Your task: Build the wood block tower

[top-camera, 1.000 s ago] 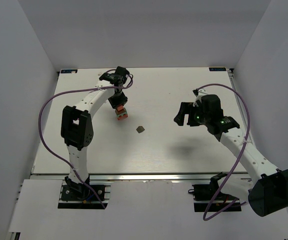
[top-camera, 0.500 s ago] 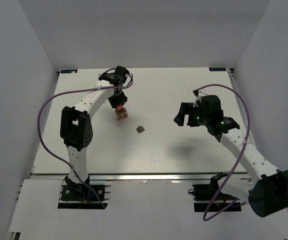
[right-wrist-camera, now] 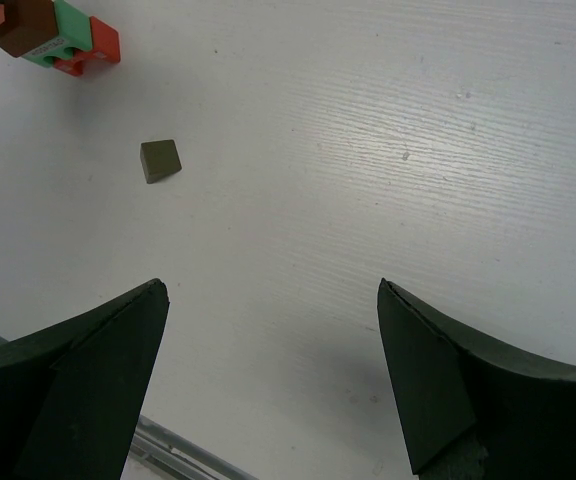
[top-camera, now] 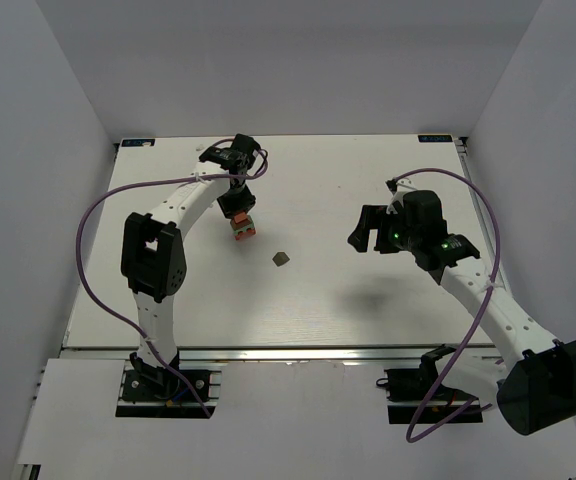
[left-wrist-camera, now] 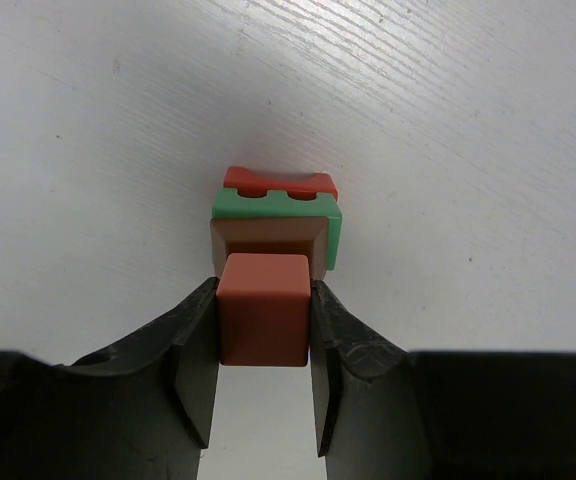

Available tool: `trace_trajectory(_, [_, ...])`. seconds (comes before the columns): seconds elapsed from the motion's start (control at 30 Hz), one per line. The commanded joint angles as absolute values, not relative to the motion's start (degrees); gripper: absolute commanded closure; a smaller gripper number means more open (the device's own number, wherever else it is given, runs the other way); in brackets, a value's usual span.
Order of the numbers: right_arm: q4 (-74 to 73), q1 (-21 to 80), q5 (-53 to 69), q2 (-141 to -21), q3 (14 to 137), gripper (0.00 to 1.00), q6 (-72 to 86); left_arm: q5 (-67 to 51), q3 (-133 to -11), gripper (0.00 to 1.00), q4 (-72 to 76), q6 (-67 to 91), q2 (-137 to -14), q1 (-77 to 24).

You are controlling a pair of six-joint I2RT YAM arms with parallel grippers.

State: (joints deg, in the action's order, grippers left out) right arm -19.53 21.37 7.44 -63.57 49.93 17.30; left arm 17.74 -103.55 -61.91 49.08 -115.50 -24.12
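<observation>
The left gripper (left-wrist-camera: 263, 292) is closed on the orange cube (left-wrist-camera: 263, 322); its two black fingers (left-wrist-camera: 196, 345) press on the cube's opposite sides. The cube is at the top end of the tower (top-camera: 245, 230). In the left wrist view the pieces follow in one line, each touching the next: the orange cube, then a brown piece (left-wrist-camera: 268, 237), then the mint-green slab (left-wrist-camera: 333, 240), and last the red notched piece (left-wrist-camera: 278, 181), which is farthest from the fingers. I cannot tell from these views if the column stands fully upright.

The tower is a little left of the middle of the white table (top-camera: 368, 300), just under the left arm's wrist. The other dark piece (top-camera: 281, 258) lies alone on the table, near the tower, on its right and a little nearer to the arm bases, touching nothing.

The right gripper (top-camera: 368, 228) hangs above the right half of the table, well apart from the tower. Its jaws stand wide apart and hold nothing. In the right wrist view only bare table shows between its fingers (right-wrist-camera: 98, 360), and the loose dark piece and the tower appear in the upper left.
</observation>
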Motion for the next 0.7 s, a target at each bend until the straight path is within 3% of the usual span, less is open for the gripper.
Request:
trace_trajectory(0.0, [-17.75,21.09,6.94,-62.05,50.10,0.11,16.08,19.69,-103.10,0.59,-61.96,49.13,-111.44,-24.34])
trace_trajectory(0.67, [-17.84,21.09,7.12,-61.96,49.92,0.11,15.73,19.43,-102.39,0.53,-60.91,49.04,-111.62,-24.43])
